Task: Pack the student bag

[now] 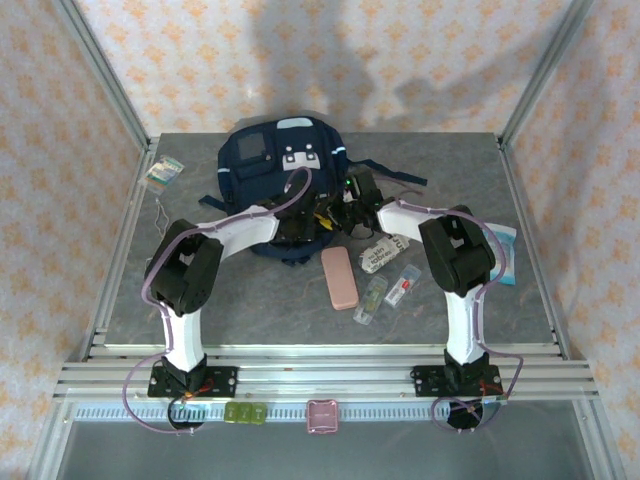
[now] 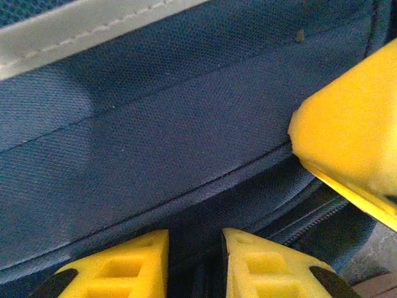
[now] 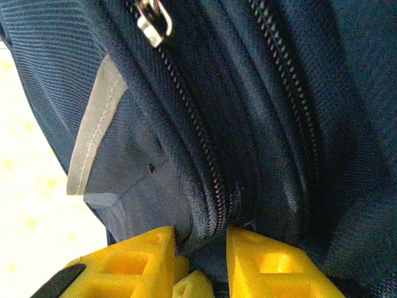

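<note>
**STUDENT BAG: OPENING STAGE, NOTHING LOADED**

The tabletop is carrying every item. The student bag is lying at its back centre, front panel facing up, with both arms reaching onto the bag's near edge.

The right gripper is part open at a fold of the bag beside a zip run, with fabric unpinched between its fingers. The left gripper is working just beside it, fingers narrowly apart with dark bag fabric in the gap. Whether it is pinching that fabric cannot be told.

The loose items are lying outside the bag:
- A pink case just in front of it.
- A rolled white pack and a clear packet beside the case.
- A blue-and-white packet near the right edge.
- A small packet at the far left.

The teeth running down from the zip pull are showing closed.

Judgement: the task is sitting at its first step — opening a compartment. Loading each item and closing the bag are both left to do.
</note>
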You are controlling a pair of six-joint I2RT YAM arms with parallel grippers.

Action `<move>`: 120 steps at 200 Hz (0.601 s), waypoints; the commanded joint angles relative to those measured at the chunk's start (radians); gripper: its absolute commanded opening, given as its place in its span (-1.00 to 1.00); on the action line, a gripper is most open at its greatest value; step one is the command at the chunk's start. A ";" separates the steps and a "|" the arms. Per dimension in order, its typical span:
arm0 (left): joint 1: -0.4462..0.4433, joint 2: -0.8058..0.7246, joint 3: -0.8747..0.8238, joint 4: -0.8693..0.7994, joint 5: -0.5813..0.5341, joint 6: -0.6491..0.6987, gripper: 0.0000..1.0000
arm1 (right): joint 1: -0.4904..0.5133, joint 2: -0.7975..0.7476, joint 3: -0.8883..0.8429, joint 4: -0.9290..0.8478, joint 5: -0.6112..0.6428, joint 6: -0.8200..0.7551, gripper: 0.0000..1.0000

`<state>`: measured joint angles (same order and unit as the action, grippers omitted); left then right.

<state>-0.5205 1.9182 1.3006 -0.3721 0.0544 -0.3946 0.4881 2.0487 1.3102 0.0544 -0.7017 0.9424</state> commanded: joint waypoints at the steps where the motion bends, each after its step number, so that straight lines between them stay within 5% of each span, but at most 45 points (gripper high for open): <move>1: 0.013 0.072 0.023 -0.051 0.045 -0.007 -0.53 | 0.009 -0.025 -0.022 0.012 0.021 -0.005 -0.46; 25: 0.013 0.107 0.047 -0.069 0.035 0.012 -1.00 | 0.009 -0.026 -0.029 0.022 0.020 -0.001 -0.47; 120: 0.043 -0.119 0.006 -0.088 0.007 0.057 -1.00 | 0.005 -0.072 -0.023 -0.086 0.099 -0.126 -0.26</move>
<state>-0.5083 1.9003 1.3258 -0.3996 0.0784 -0.3645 0.4961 2.0369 1.2949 0.0647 -0.6746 0.8867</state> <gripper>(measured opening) 0.046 0.367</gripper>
